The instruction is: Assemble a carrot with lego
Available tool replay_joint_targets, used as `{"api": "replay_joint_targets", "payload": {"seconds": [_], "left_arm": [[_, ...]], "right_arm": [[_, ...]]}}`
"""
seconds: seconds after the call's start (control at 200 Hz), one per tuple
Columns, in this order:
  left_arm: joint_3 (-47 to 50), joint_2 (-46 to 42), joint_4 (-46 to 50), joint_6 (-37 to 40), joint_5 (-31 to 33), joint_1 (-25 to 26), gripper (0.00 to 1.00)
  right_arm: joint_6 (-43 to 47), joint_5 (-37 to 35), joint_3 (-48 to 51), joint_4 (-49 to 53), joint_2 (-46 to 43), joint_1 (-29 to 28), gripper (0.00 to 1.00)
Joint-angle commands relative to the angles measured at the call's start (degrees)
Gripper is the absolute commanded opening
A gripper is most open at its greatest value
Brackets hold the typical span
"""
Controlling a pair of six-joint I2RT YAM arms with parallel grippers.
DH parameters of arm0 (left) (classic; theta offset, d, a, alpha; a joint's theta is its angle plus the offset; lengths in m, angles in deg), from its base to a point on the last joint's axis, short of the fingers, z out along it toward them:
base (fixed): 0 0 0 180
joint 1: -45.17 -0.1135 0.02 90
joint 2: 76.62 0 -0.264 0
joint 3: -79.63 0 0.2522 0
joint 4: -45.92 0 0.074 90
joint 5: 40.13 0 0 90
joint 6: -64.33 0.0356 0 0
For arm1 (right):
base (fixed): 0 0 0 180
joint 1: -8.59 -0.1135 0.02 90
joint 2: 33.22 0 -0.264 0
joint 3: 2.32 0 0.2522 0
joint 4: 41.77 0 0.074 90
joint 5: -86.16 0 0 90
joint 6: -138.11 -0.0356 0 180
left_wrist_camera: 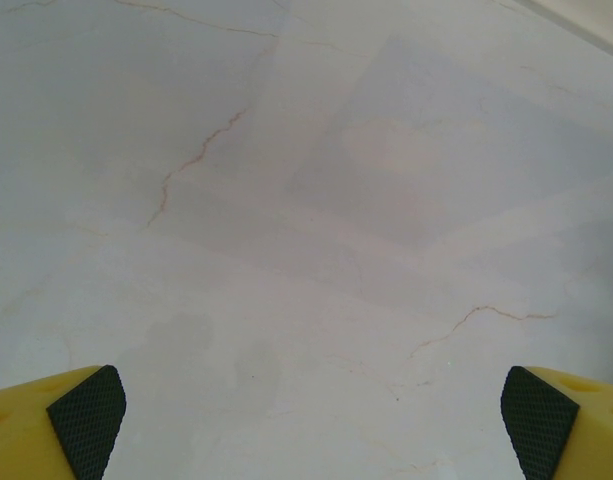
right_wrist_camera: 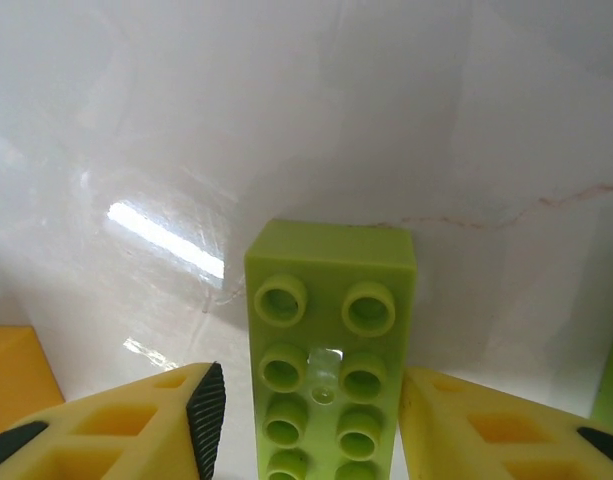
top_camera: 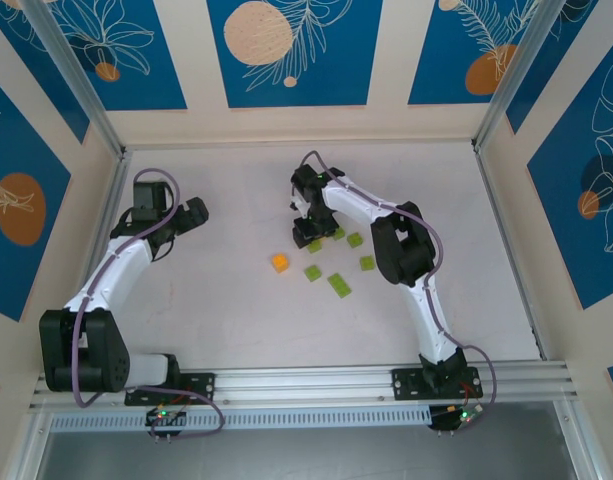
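right end effector (right_wrist_camera: 306,405) half-open astride oblong green brick (right_wrist_camera: 331,320), left end effector (left_wrist_camera: 311,415) wide open, empty

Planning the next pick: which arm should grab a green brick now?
Right. The right gripper has its fingers either side of a long green brick, with a small gap on one side. The left gripper hangs wide open over bare table, apart from the bricks.
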State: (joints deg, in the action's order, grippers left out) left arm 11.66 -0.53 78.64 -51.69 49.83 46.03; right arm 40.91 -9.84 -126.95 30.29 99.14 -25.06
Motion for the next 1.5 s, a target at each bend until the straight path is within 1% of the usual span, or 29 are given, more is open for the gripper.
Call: {"api": "replay_joint_targets", "payload": {"seconds": [0.0, 0.555, 0.955, 1.09, 1.235, 1.375, 1.495], "left_arm": [[-0.19, 0.42, 0.23, 0.75, -1.11, -0.78, 0.99], [-0.26, 0.72, 0.05, 0.8, -1.81, -0.78, 0.99], [-0.28, 1.02, -0.18, 0.79, -1.9, -0.78, 0.99], [-0.25, 0.99, -0.15, 0.69, -1.99, -0.78, 0.99], [-0.06, 0.96, -0.32, 0.63, -1.99, -0.78, 0.99], [-0.17, 0.98, -0.36, 0.58, -2.25, -0.78, 0.99], [-0.05, 0.75, -0.32, 0.58, -2.25, -0.78, 0.99]], "right_arm": [[0.08, -0.15, -2.36, 1.93, 1.29, -0.02, 0.51], [0.21, -0.24, -4.0, 3.22, 3.03, 0.07, 0.5], [0.09, -0.33, -4.2, 3.82, 2.48, 0.07, 0.35], [-0.36, -0.59, -3.71, 4.66, 0.95, -0.01, 0.34], [-1.14, 0.36, -2.21, 5.92, -3.38, -0.78, 0.33], [-2.04, 2.0, -2.42, 9.39, -6.49, -2.78, 0.34], [-5.19, 3.43, -1.98, 11.31, -7.78, -5.1, 0.34]]}}
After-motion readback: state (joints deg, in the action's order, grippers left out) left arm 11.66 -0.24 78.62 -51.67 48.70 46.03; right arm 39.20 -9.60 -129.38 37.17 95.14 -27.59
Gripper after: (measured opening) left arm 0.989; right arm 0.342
